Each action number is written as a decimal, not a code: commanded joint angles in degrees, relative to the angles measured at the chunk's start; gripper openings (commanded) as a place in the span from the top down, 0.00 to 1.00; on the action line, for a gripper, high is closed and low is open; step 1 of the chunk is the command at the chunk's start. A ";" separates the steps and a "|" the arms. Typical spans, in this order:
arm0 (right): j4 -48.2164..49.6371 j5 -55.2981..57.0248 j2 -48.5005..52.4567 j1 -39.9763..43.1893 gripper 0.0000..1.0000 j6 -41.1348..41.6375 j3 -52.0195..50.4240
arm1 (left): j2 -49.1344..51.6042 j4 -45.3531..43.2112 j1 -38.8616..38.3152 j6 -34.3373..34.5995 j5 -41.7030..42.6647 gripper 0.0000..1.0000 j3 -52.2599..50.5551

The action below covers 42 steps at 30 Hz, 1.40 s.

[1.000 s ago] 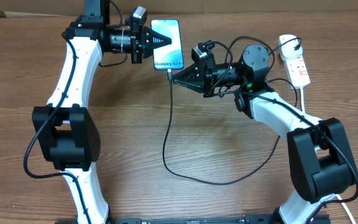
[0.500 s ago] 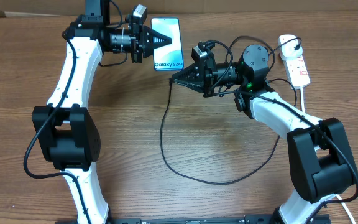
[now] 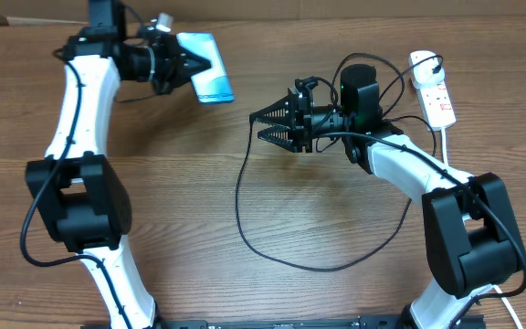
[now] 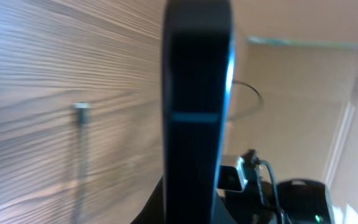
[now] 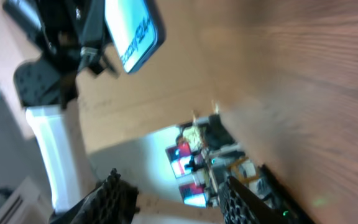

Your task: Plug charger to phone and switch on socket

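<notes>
The left hand [image 3: 194,64] is clenched on the phone [image 3: 215,84], tilted above the far left of the desk [image 3: 181,210], while the right hand [image 3: 261,126] hovers mid-desk, fingers spread and empty. The charger [image 3: 241,196] loops across the desk with its connector tip [image 4: 81,107] lying loose, apart from the phone, which the left hand has just pulled away; next the right hand probably needs to grasp that tip and align it with the phone's port, before the socket [image 3: 435,93] at far right
</notes>
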State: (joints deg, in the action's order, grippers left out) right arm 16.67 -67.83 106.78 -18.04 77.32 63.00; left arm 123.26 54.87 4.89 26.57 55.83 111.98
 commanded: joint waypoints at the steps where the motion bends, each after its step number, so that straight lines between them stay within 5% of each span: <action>1: -6.10 10.56 -0.15 0.09 0.47 -12.68 0.50 | 0.00 3.10 1.90 -4.66 -7.72 0.96 0.57; 11: -25.18 23.45 -0.15 0.04 0.35 -28.55 11.08 | 0.00 4.81 2.08 -6.49 -11.65 0.96 0.57; 19: -56.78 56.17 -0.13 -1.79 0.24 -43.39 30.10 | 0.00 4.90 2.08 -6.47 -11.45 0.96 0.57; 32: -63.56 47.58 11.50 -4.26 0.23 -50.73 39.63 | 0.00 5.38 2.05 -6.45 -11.23 0.96 0.57; 37: -60.35 54.16 13.92 -6.64 0.17 -50.90 40.63 | 0.00 6.08 1.88 -7.98 -11.32 0.96 0.57; 42: -57.29 57.59 15.58 -8.85 0.29 -47.65 40.46 | 0.00 7.08 1.88 -9.62 -15.74 0.96 0.57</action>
State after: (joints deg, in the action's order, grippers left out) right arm -41.69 -13.15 121.40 -25.89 28.34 101.60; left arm 123.26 61.84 7.27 19.42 42.02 111.98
